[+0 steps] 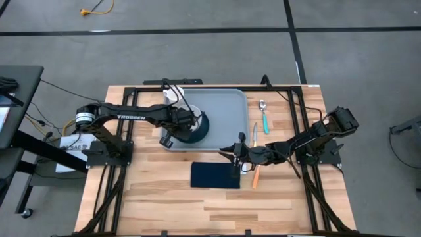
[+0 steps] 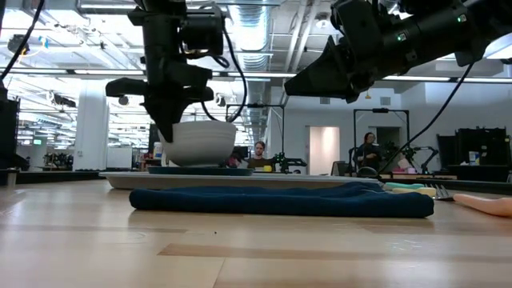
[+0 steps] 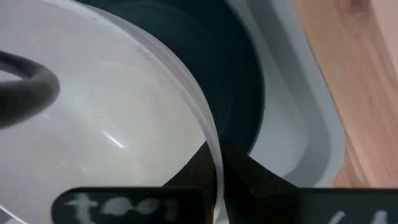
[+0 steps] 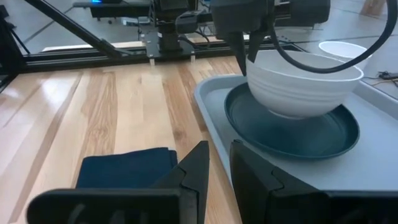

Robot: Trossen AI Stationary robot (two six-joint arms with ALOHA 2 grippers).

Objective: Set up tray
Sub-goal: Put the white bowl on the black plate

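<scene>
My left tool (image 4: 245, 53) is clamped on the white bowl's (image 4: 303, 84) rim over the dark plate (image 4: 292, 134) in the tray (image 1: 230, 122) mid-bench. Right tool (image 1: 238, 153) hovers near the napkin (image 1: 215, 175), fingers narrowly apart, empty. The tray looks stiff, light, slippery; grip its rim.

A robotics lab: more arm rigs (image 2: 376, 152) and seated people (image 2: 259, 154) fill the open hall behind; concrete floor (image 1: 197, 59).

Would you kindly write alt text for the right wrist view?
A white bowl hangs just above a dark teal plate in the grey-blue tray, its rim pinched by the left gripper. Nearer, a navy napkin lies on the wooden table.
</scene>
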